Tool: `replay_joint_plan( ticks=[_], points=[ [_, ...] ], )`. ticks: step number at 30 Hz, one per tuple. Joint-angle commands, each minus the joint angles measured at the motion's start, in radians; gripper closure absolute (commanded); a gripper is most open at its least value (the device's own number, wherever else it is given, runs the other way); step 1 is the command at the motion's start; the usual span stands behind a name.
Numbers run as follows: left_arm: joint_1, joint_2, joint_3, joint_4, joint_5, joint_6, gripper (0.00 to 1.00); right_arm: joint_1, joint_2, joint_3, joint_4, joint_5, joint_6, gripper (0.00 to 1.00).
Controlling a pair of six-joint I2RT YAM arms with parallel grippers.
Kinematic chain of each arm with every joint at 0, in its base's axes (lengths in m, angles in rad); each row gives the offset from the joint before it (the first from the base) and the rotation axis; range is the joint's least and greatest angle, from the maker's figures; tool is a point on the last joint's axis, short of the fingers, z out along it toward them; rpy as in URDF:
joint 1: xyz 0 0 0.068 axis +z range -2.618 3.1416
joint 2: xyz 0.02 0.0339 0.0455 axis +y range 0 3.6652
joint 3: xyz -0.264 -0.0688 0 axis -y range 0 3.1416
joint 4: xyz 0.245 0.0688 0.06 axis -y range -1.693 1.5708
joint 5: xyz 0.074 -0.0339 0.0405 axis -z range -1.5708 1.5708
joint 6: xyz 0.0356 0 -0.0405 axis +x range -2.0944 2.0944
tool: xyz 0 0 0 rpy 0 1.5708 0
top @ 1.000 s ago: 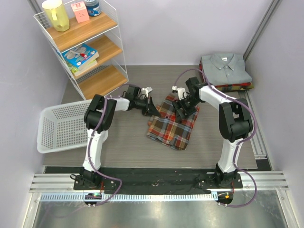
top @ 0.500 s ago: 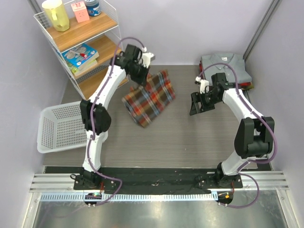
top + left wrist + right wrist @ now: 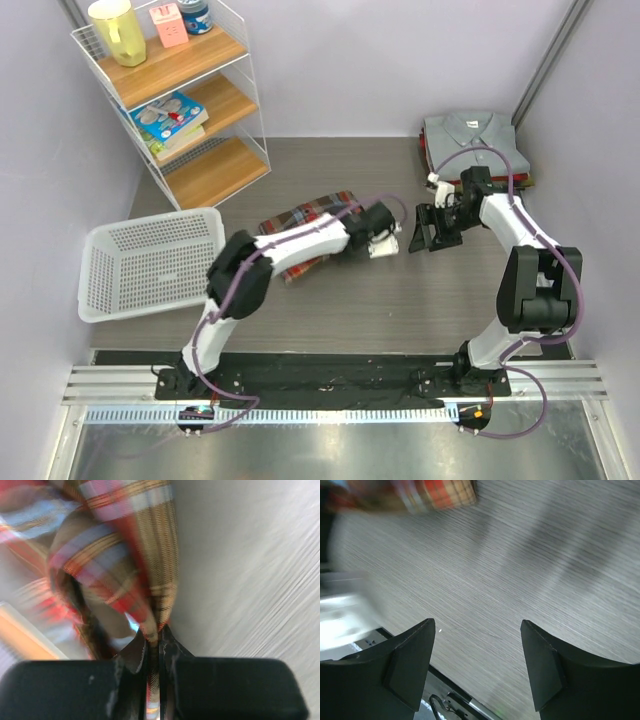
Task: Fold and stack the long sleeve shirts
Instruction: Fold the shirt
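Observation:
The plaid flannel shirt point(image 3: 300, 222), red, dark green-brown and cream, lies bunched on the table's middle, partly under my left arm. My left gripper point(image 3: 372, 232) is shut on an edge of it; the left wrist view shows the cloth point(image 3: 135, 555) pinched between the fingers. My right gripper point(image 3: 432, 232) is open and empty over bare table, to the right of the shirt; its wrist view shows the plaid point(image 3: 437, 492) at the top edge. The folded stack, topped by a grey collared shirt point(image 3: 472, 143), sits at the back right.
A white wire shelf point(image 3: 180, 90) with books, a jug and boxes stands at the back left. A white plastic basket point(image 3: 140, 265) sits at the left. Grey walls close in both sides. A metal rail point(image 3: 330, 385) runs along the near edge.
My left arm swung the plaid shirt from high at the back left down onto the table's middle, stretching right. My right gripper stayed near the right, open, shifting slightly.

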Motion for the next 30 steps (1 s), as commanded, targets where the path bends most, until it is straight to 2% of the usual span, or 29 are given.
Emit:
replay_joint_plan(
  ticks=[1, 2, 3, 4, 5, 6, 9, 13, 15, 17, 22, 26, 30],
  points=[
    [-0.092, 0.125, -0.05, 0.067, -0.067, -0.09, 0.93, -0.05, -0.026, -0.016, -0.015, -0.045, 0.014, 0.25],
    [-0.108, 0.14, -0.027, 0.054, -0.052, -0.138, 0.86, -0.057, -0.026, -0.018, -0.023, -0.048, 0.013, 0.25],
    [-0.139, 0.148, -0.015, 0.042, -0.035, -0.161, 0.71, -0.061, -0.028, -0.019, -0.026, -0.053, 0.011, 0.25],
    [-0.147, 0.145, -0.001, 0.027, -0.011, -0.18, 0.64, -0.07, -0.037, -0.021, -0.04, -0.055, 0.005, 0.25],
    [-0.152, 0.116, 0.008, 0.008, 0.087, -0.209, 0.58, -0.074, -0.041, -0.024, -0.045, -0.056, 0.003, 0.25],
    [-0.152, 0.095, 0.024, 0.002, 0.138, -0.224, 0.45, -0.077, -0.048, -0.025, -0.046, -0.061, 0.003, 0.25],
    [-0.152, 0.001, 0.074, -0.051, 0.359, -0.237, 0.4, -0.08, -0.069, -0.036, -0.048, -0.073, 0.002, 0.25],
    [-0.121, -0.129, 0.081, -0.097, 0.456, -0.212, 0.39, -0.081, -0.077, -0.044, -0.046, -0.088, 0.007, 0.25],
    [-0.048, -0.187, 0.071, -0.131, 0.503, -0.169, 0.38, -0.081, -0.09, -0.053, -0.046, -0.097, 0.007, 0.25],
    [0.037, -0.211, 0.038, -0.136, 0.474, -0.139, 0.38, -0.081, -0.097, -0.059, -0.048, -0.116, 0.013, 0.25],
    [0.2, -0.224, -0.076, -0.132, 0.442, 0.039, 0.51, -0.08, -0.094, -0.073, -0.04, -0.166, 0.04, 0.27],
    [0.23, -0.226, -0.25, -0.033, 0.37, 0.141, 0.61, -0.081, -0.077, -0.113, -0.025, -0.194, 0.062, 0.29],
    [0.227, -0.176, -0.37, 0.045, 0.359, 0.152, 0.67, -0.081, -0.063, -0.136, -0.003, -0.193, 0.076, 0.31]
  ],
)
